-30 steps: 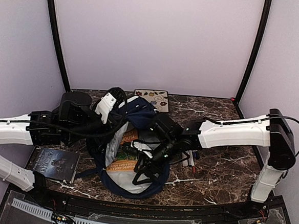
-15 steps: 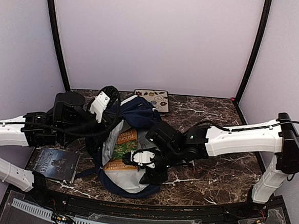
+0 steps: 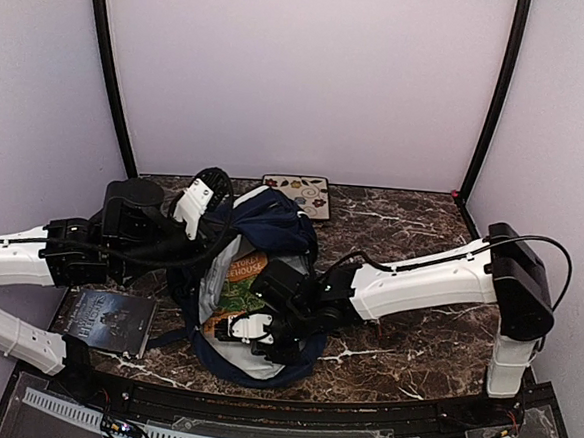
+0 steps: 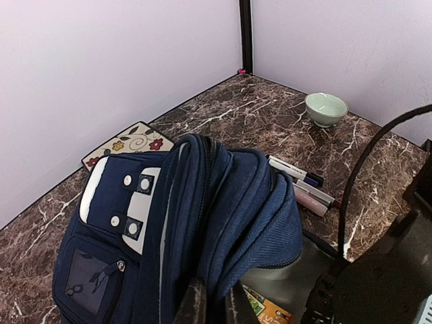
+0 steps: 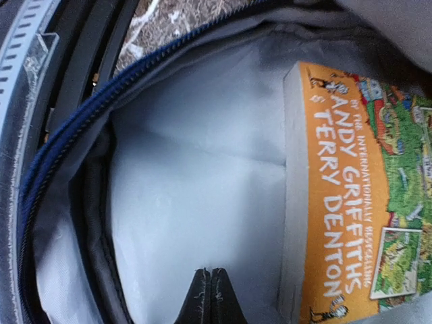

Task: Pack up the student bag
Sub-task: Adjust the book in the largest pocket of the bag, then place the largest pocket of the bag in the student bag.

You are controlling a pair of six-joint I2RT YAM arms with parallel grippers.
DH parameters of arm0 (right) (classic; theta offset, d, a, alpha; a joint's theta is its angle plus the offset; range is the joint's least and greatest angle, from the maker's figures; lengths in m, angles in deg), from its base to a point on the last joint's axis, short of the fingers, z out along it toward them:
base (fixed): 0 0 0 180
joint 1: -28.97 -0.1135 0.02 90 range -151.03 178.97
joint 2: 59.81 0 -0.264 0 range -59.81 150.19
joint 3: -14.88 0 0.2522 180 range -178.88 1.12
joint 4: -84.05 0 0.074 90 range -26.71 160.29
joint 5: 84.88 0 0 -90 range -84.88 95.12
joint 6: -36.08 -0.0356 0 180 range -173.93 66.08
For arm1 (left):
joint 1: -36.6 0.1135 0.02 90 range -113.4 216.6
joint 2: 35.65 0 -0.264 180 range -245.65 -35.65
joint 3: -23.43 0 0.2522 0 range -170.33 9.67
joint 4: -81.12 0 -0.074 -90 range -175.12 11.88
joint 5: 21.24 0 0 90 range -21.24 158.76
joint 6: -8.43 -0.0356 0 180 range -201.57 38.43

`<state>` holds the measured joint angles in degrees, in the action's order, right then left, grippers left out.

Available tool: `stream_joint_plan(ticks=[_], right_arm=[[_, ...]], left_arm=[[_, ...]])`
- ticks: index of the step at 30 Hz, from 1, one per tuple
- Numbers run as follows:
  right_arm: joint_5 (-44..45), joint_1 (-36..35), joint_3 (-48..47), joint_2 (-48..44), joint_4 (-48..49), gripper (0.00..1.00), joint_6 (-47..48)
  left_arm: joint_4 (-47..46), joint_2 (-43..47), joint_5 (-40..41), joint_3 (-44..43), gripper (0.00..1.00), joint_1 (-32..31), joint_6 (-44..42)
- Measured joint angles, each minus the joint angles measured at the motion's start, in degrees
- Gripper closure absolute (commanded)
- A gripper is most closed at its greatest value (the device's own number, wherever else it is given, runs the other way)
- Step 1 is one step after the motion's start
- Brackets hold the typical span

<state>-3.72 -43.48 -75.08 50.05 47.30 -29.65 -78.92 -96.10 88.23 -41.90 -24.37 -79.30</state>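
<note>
The left arm (image 3: 18,260) extends in from the left of the student bag (image 3: 277,218), with its wrist raised beside the bag's upper left rim. The left gripper (image 4: 214,300) is closed, its fingers (image 4: 194,305) pinching the bag's navy edge. The right arm (image 3: 428,279) reaches in from the bag's right side, wrist angled downward. The right gripper (image 5: 211,280) sits inside the bag's opening, fingers (image 5: 201,297) pressed together and holding nothing.

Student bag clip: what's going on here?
The left gripper is shut on the student bag at its navy rim, holding it open. The right gripper is inside the bag, fingers shut over the pale grey lining, beside an orange paperback already lying in there. A dark book and some pens lie outside on the table.
</note>
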Motion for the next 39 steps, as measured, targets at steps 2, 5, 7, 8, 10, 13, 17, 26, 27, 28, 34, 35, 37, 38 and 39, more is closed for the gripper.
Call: stream_joint_plan(ticks=[2, 5, 7, 8, 10, 13, 17, 26, 27, 28, 34, 35, 37, 38, 39], right_arm=[[1.05, -0.07, -0.09, 2.19, 0.76, 1.0, -0.09], [4.98, -0.02, -0.55, 4.59, 3.28, 1.0, -1.25], [7.89, 0.15, -1.07, 4.83, 5.18, 1.0, -2.32], [9.11, 0.5, -1.49, 5.07, 5.99, 1.0, -2.82], [11.43, 1.53, -2.12, 5.66, 7.19, 1.0, -3.76], [14.14, 4.15, -3.02, 6.95, 9.11, 1.0, -4.57], [16.81, 6.86, -5.22, 9.68, 11.32, 1.0, -4.83], [16.57, 7.56, -6.4, 11.61, 14.49, 1.0, -4.79], [15.41, 7.54, -5.49, 10.67, 14.27, 0.97, -4.61], [14.1, 7.5, -4.48, 9.55, 13.75, 0.96, -4.28], [2.62, 7.06, 3.91, -3.8, 6.36, 0.87, -0.42], [1.25, 7.06, 4.39, -5.29, 5.33, 0.87, -0.02], [-1.77, 6.99, 5.53, -8.26, 3.37, 0.87, 0.76], [-3.17, 6.97, 6.32, -9.44, 2.67, 0.86, 0.98], [-4.22, 6.97, 7.04, -10.27, 2.05, 0.84, 1.22]], left_arm=[[0.52, 0.55, -0.09, 0.0, 1.0, 0.0, 0.02], [1.46, 1.4, -0.26, 0.0, 1.0, 0.0, 0.13], [2.1, 1.99, -0.39, 0.0, 1.0, 0.07, 0.17], [2.43, 2.34, -0.39, 0.0, 1.0, 0.07, 0.2], [2.75, 2.89, -0.44, 0.0, 1.0, 0.11, 0.22], [2.99, 3.28, -0.61, 0.0, 1.0, 0.13, 0.39], [2.4, 3.28, -0.83, 0.57, 1.0, 0.13, 0.94], [0.22, 2.34, -0.07, 1.51, 1.0, 0.13, 1.53], [-0.31, 1.95, 0.24, 1.53, 1.0, 0.13, 1.46], [-0.87, 1.33, 0.76, 1.53, 1.0, 0.11, 1.31], [-4.28, -4.7, -0.09, 0.74, 1.0, 3.26, -0.94], [-4.7, -5.75, -0.79, 0.35, 1.0, 4.33, -1.16], [-5.99, -8.17, -2.99, -0.66, 1.0, 7.13, -1.68], [-6.82, -9.55, -3.98, -1.22, 1.0, 8.37, -1.9], [-7.3, -10.62, -4.55, -1.73, 1.0, 9.11, -2.1]])
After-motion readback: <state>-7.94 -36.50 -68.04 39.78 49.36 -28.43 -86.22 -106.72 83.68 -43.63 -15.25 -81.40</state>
